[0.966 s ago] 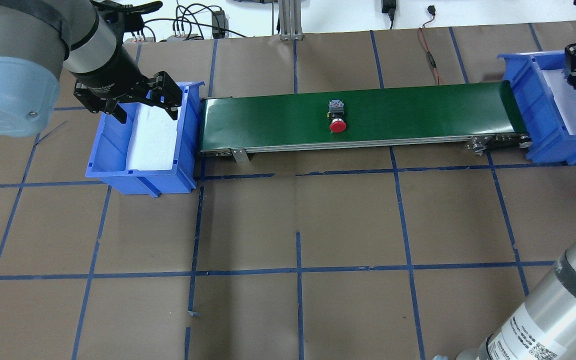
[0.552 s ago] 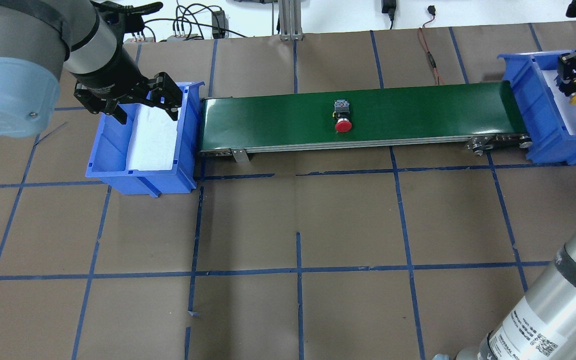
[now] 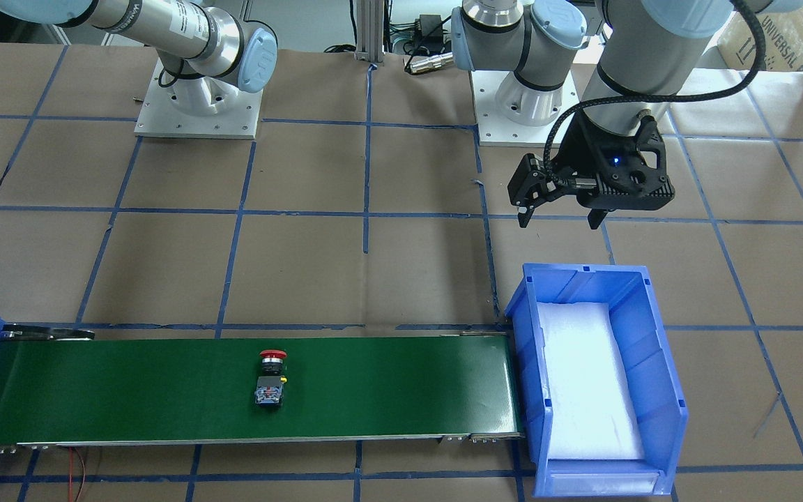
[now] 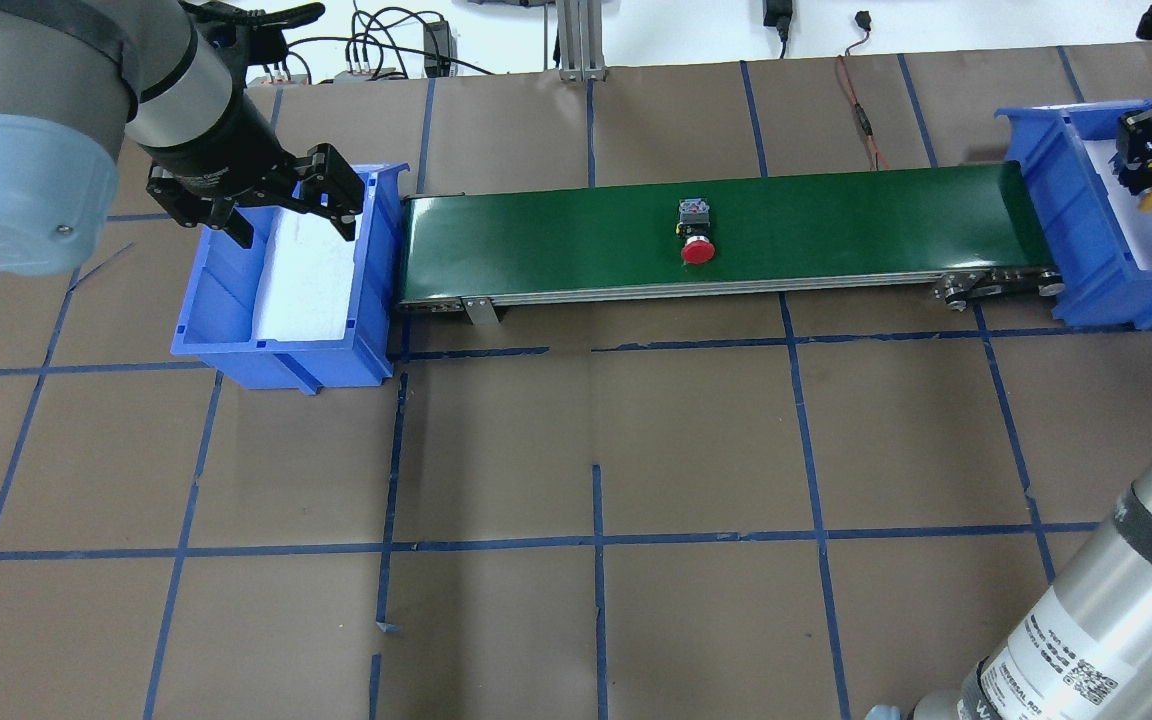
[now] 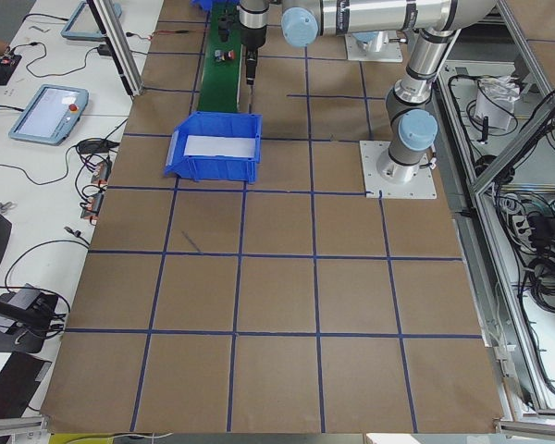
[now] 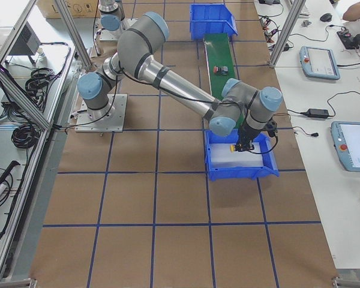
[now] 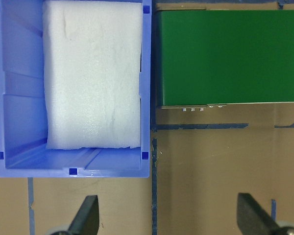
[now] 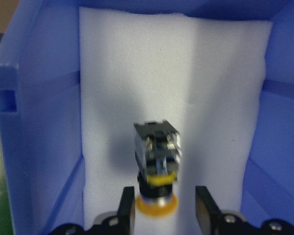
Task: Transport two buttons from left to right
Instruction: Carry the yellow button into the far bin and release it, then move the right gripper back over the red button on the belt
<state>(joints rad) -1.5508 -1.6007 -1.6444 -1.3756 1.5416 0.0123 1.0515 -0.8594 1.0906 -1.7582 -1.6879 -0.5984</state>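
Front-facing view: my left gripper (image 3: 559,215) hangs spread and empty, on my base's side of the left bin (image 3: 663,376). The red button (image 3: 271,380) lies about midway along the green belt (image 3: 129,390), its long axis across the belt and its cap toward my base.

Overhead: the red button is well to the left of my right gripper (image 4: 1146,172), which sits over the right bin (image 4: 1046,170) at the belt's other end. Since the task runs left to right, I judge the next pick is the right arm's.

Right side view: the yellow button (image 6: 233,147) is just beside that gripper's tip, within the bin.

Left wrist: only foam (image 7: 93,73) and the belt's end, no button.

Right wrist: the yellow button is blurred, with its block pointing away from me. It sits between my fingers (image 8: 128,208), which stand apart with a gap beside the cap. I judge they are not pinching it.
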